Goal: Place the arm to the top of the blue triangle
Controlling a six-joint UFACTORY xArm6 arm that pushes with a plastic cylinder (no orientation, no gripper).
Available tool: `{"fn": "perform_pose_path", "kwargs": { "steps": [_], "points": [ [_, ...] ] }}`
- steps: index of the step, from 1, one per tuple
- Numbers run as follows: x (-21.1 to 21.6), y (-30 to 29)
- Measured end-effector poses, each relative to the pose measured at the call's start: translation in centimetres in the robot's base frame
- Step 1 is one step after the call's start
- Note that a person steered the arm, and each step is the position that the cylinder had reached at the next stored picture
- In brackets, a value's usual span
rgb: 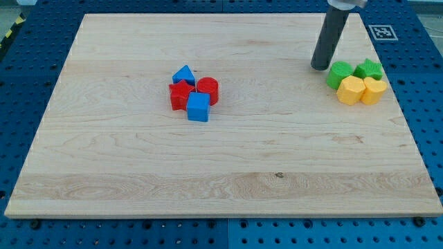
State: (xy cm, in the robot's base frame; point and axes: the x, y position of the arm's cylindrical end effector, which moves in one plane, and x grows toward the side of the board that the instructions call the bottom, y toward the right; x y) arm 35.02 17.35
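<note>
The blue triangle [183, 74] lies left of the board's middle, at the top left of a tight cluster with a red block [181, 95], a red cylinder [208, 90] and a blue cube [199, 107]. My tip [320, 67] is far to the view's right of the triangle, at about the same height in the view. It stands just left of a green block [340, 74], close to it; I cannot tell if they touch.
A second cluster sits at the right: the green block, a green star [369, 69], a yellow block [351, 90] and a yellow heart-like block [374, 90]. The wooden board [221, 180] lies on a blue pegboard table. A marker tag [382, 31] is at the top right.
</note>
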Motion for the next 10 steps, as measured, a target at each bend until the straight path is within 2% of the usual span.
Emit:
{"fn": "perform_pose_path", "kwargs": {
  "steps": [3, 6, 8, 9, 10],
  "points": [
    [-0.3, -2.8],
    [0.2, -12.1],
    [2.2, -12.6],
    [1.2, -15.5],
    [-2.8, -21.4]
  ]
}}
